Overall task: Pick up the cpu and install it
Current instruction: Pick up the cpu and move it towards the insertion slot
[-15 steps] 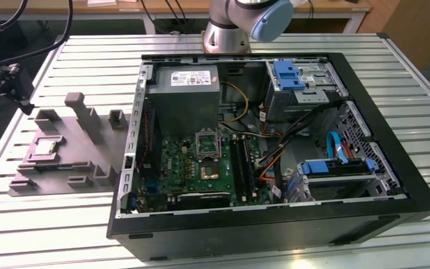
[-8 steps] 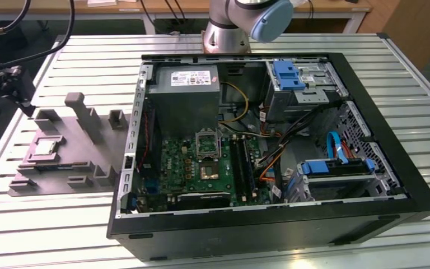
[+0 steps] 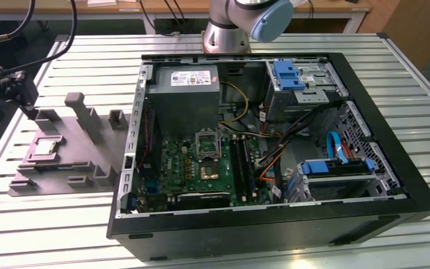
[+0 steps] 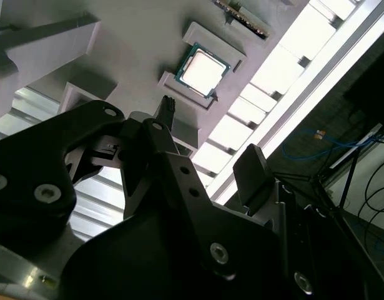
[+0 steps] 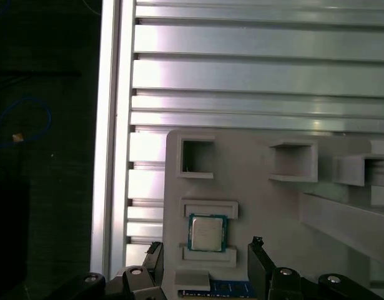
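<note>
Claw hangs released over the cpu, nothing gripped; I see upright posts of the grey fixture crowding close, open computer case just beside.

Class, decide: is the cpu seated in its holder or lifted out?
Seated. The cpu lies flat, metal top up, in a recess of the grey fixture; the open gripper hangs over it, holding nothing.
</note>
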